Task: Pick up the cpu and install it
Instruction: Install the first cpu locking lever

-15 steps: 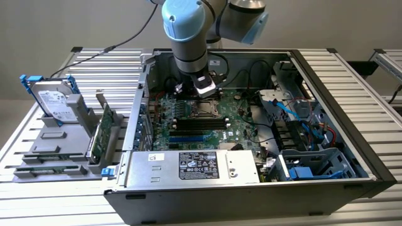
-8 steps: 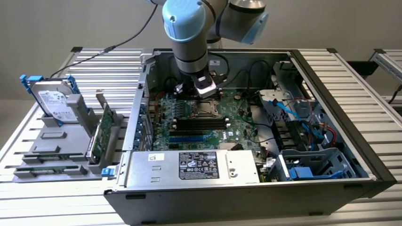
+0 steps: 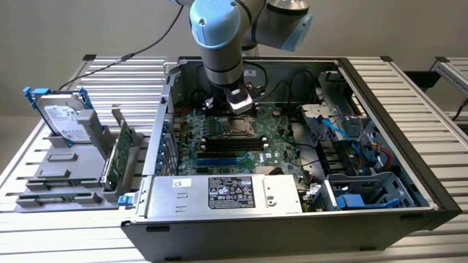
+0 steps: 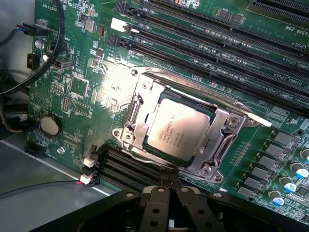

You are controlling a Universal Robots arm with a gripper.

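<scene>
The cpu sits in the motherboard socket inside the open case on a slatted metal bench, grey wall behind; the gripper hovers above it, closed, empty.

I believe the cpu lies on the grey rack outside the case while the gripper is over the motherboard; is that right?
No: the wrist view shows the cpu lying in the socket on the motherboard, while the gripper is over the motherboard.

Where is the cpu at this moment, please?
The cpu lies inside the metal socket frame on the green motherboard, between two banks of black memory slots; in the exterior view, close by the gripper.
</scene>
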